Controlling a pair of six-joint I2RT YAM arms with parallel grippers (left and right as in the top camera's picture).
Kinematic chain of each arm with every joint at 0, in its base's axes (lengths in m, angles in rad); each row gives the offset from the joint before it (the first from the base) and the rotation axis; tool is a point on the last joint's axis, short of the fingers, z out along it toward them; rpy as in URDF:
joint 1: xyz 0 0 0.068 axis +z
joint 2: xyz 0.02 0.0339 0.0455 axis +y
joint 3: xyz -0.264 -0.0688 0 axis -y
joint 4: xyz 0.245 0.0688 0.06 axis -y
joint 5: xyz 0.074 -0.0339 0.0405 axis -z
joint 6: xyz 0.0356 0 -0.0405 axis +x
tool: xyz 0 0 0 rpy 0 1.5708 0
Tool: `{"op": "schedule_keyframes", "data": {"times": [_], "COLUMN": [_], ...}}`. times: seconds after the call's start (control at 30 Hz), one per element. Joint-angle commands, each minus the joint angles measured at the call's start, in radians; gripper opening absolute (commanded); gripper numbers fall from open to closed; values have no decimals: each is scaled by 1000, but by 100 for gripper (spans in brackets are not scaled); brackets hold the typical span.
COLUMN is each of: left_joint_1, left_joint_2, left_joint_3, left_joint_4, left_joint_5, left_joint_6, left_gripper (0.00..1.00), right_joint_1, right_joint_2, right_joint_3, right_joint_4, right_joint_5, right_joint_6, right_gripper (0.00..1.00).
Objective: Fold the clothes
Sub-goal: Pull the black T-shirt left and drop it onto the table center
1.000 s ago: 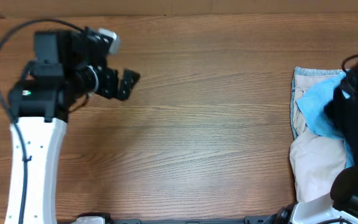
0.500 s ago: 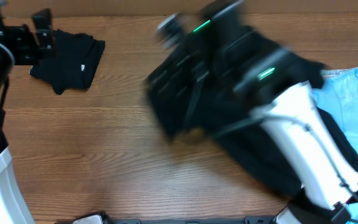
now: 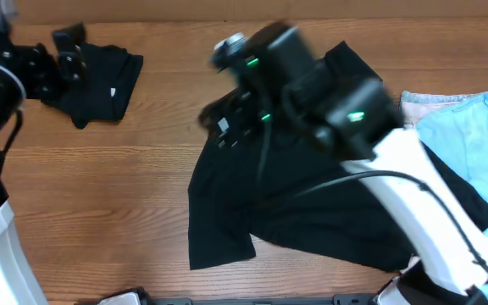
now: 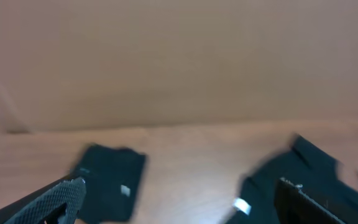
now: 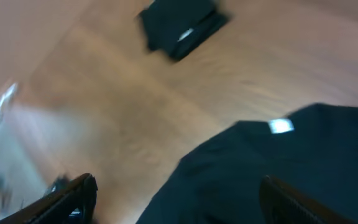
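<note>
Now the step looks like the lay-out: a black shirt point(image 3: 227, 212) sprawls across the middle of the tabletop point(image 3: 125, 195), its white tag point(image 3: 224, 125) toward the upper centre of the frame. The right hand point(image 5: 178, 186) hangs high above the collar end, fingers spread wide with nothing between them. The left hand point(image 4: 180, 186) is also wide open and holds nothing, and it sits at the upper left beside a folded black shirt point(image 3: 100, 80). A light blue T-shirt point(image 3: 473, 152) waits at the right edge.

The right hand is already high enough to travel without a finger dragging the collar back into a heap. The shirt is rumpled and slanted, and the arm hides part of it, so it likely wants its edges pulled flat before any fold.

Against the earlier frames:
- 0.5 s ago the garment was a blurred, bunched mass under the moving right arm; it now lies spread and released.
- 1 s ago the middle of the tabletop was bare, with the left arm hiding the place of the folded shirt at the upper left.
</note>
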Motion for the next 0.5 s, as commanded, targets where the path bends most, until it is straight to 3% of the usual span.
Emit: {"op": "schedule_keyframes", "data": {"times": [0.0,0.3,0.47], "left_joint_1": [-74,-233,-337], "left_joint_2": [94,412,648], "left_joint_3": [-32,-35,-35], "left_joint_4": [-35,-72,-100], "left_joint_5": [96,164,174], "left_joint_6": [12,-15,23], "left_gripper": [100,100,100], "right_joint_1": [-99,-354,-419], "right_joint_2": [-97,-125,-125], "right_joint_3": [27,27,27], "right_joint_4": [2,-145,-213], "right_joint_5": [29,26,26], "right_joint_6": [96,217,233], "right_gripper": [87,89,89]}}
